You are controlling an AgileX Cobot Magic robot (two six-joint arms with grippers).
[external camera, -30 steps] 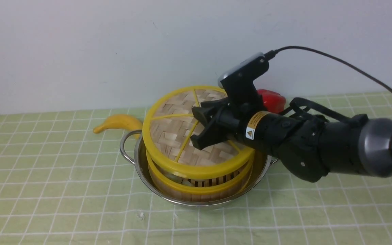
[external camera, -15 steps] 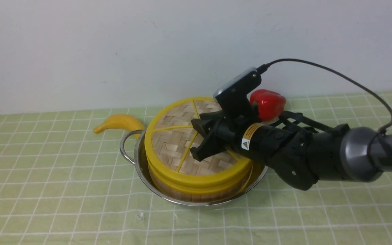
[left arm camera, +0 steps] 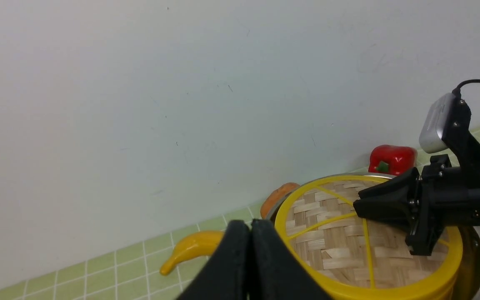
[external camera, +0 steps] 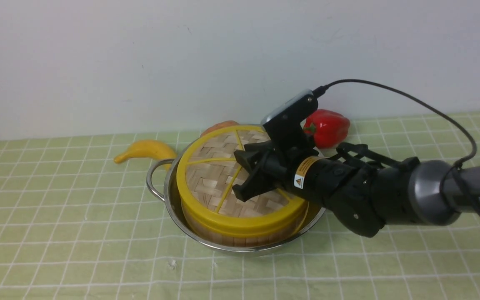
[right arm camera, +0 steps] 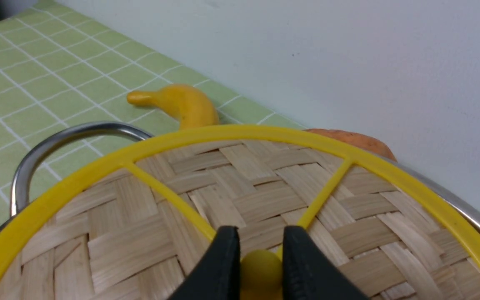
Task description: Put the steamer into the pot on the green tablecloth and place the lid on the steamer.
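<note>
1. So the basket point(external camera: 240, 241) is sitting in the pot point(external camera: 240, 250) on the green cloth point(external camera: 98, 233), and the lid point(external camera: 211, 179) is lying on top of it, looks pretty much level. I'd call this the last bit of seating the lid.
2. Right gripper point(right arm camera: 261, 266) is clamped on the lid's centre knob point(right arm camera: 261, 271). Left gripper point(left arm camera: 250, 227) has its fingers together, nothing between them, well apart from the lid.
3. Before letting go, I'd check the yellow rim all the way round. Near side looks snug against the basket; the right side is partly behind the arm, so I can't vouch for it.
4. If it needs settling, go straight down and gently. Leaning on one edge could tip the lid or shove the basket sideways in the pot.
5. Then open the fingers just enough to clear the knob, no twisting.
6. Lift straight up before swinging right. Pull away at a slant and a finger could snag the knob and drag the lid off centre.
</note>
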